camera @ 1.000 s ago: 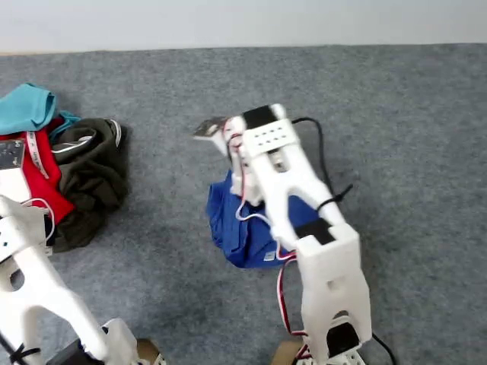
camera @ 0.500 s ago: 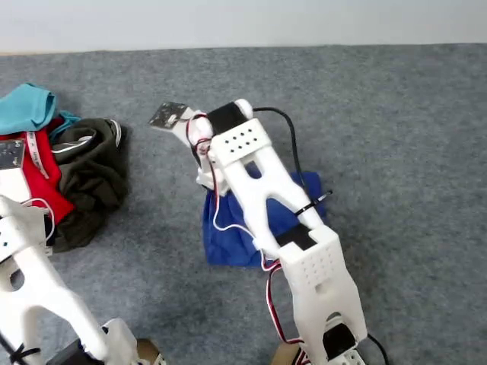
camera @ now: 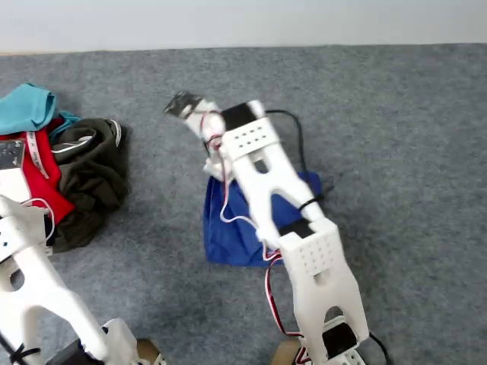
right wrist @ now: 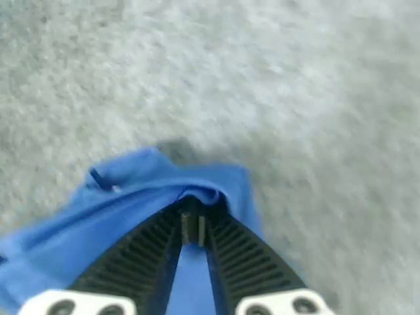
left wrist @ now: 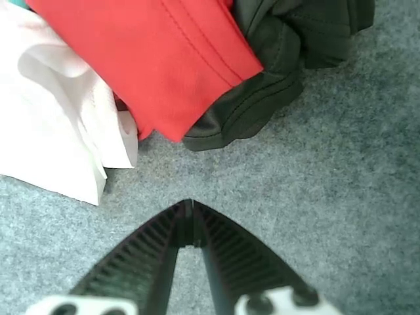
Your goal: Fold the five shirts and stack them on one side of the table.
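A blue shirt [camera: 228,232] lies mid-table under the right arm [camera: 266,175]. In the right wrist view my right gripper [right wrist: 193,225] is shut on a fold of the blue shirt [right wrist: 131,210], holding it over the grey carpet. A pile sits at the left edge: a teal shirt [camera: 29,106], a red shirt [camera: 39,181] and a dark olive shirt [camera: 93,171]. My left gripper [left wrist: 192,220] is shut with nothing in it, just above the carpet beside the red shirt [left wrist: 157,59], the dark shirt [left wrist: 262,98] and a white shirt [left wrist: 52,138].
Grey carpet [camera: 403,129] covers the whole table, with open room on the right and at the back. The left arm [camera: 27,266] stands at the front left by the pile. A pale wall [camera: 243,23] borders the far edge.
The right arm swung left with the blue shirt's edge, then came back slightly right. The shirt went from a bunched lump to a flatter, wider shape. The left arm kept still.
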`<action>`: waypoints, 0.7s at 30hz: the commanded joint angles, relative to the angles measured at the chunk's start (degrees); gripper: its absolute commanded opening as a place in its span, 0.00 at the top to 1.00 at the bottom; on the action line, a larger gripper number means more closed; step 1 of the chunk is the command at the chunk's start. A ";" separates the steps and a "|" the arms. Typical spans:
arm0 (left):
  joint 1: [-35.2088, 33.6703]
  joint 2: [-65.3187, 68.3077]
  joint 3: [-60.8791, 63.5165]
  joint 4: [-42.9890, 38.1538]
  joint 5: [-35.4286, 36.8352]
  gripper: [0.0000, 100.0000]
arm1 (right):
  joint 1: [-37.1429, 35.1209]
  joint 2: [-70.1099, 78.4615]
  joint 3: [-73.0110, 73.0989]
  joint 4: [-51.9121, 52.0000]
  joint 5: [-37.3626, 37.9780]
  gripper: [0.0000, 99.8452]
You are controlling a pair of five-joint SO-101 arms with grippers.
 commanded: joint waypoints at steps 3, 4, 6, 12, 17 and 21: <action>0.26 -1.93 -0.22 -0.70 -0.18 0.99 | -2.95 0.92 -3.60 -1.36 -0.44 0.99; 0.26 -1.93 -0.22 -0.62 -0.18 0.99 | -2.86 0.92 -4.92 -0.31 -0.53 0.99; 0.26 -1.93 -0.22 -0.53 -0.18 0.99 | -2.51 0.92 -8.70 3.56 -0.53 0.99; 0.26 -1.93 -0.22 -0.53 -0.18 0.99 | -0.57 0.92 -20.13 16.04 -0.53 0.99; 0.26 -1.93 -0.22 -0.62 -0.18 0.99 | 2.33 -4.97 -14.24 15.96 -0.53 0.99; 0.26 -1.93 -0.22 -0.53 -0.26 0.99 | 3.38 -13.85 0.62 15.87 -0.53 0.99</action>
